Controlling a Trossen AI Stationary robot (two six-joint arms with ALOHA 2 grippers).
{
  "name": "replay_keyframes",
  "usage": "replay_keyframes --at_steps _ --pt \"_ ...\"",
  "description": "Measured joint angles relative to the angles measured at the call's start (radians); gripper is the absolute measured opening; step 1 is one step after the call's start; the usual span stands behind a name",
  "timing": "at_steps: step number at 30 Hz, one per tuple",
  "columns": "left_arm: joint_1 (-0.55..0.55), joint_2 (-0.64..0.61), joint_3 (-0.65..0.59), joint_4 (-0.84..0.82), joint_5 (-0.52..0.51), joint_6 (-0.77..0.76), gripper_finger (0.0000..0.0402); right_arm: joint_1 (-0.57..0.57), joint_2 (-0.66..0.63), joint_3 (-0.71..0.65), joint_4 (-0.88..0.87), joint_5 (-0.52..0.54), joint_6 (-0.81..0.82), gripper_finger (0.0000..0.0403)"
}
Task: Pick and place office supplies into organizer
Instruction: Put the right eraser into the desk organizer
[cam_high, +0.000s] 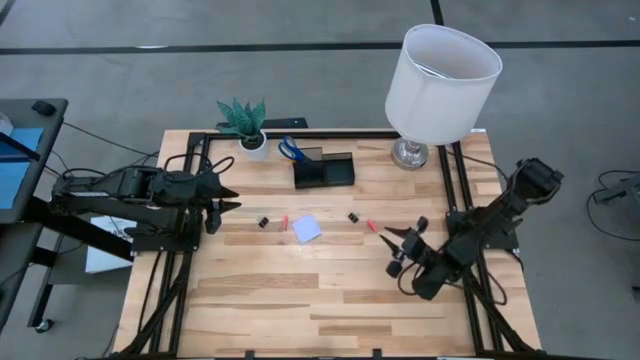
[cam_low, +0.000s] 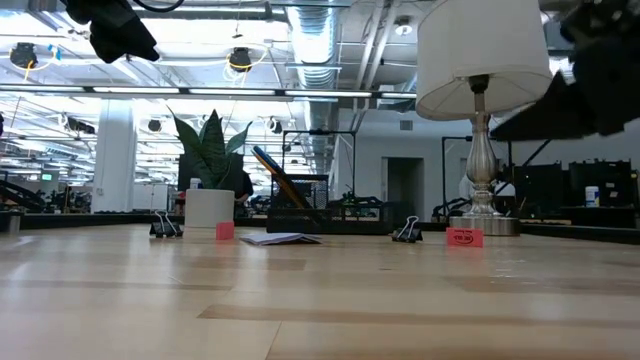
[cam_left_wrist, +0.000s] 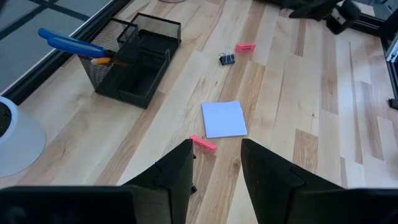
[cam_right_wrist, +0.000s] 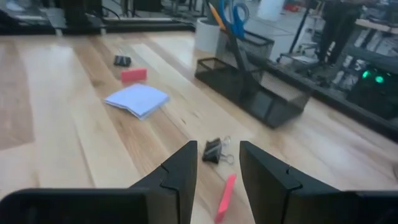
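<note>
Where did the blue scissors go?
The blue scissors stand in the taller end of the black organizer, at the back middle of the table in the high view, right beside the white plant pot.

Black mesh organizer (cam_high: 324, 171) holding blue-handled scissors (cam_high: 291, 150) upright, pale note pad (cam_high: 306, 229) lying flat nearby

Organizer (cam_high: 324, 171) at table's (cam_high: 330, 300) back, scissors (cam_high: 291, 150) in its taller part; note pad (cam_high: 306, 229) in front, btwn two binder clips (cam_high: 264, 221) (cam_high: 353, 217); plant pot (cam_high: 254, 146) left, lamp (cam_high: 410, 152) right
</note>
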Motion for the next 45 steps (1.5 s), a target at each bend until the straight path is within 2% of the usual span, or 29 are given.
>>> replay_keyframes --at_steps 14,24,38,45 --pt "0.0 0.0 0.0 0.0 0.0 0.0 0.0126 -0.071 0.255 0.001 0.016 -0.063 0.275 0.0113" --pt "0.0 0.0 0.0 0.0 0.0 0.0 0.0126 -0.122 0.367 0.029 0.06 -0.124 0.285 0.0113" --pt "0.0 0.0 0.0 0.0 0.0 0.0 0.0126 -0.129 0.389 0.052 0.056 -0.14 0.278 0.0167" --pt "0.0 0.0 0.0 0.0 0.0 0.0 0.0126 -0.183 0.388 0.052 0.06 -0.218 0.278 0.0177"
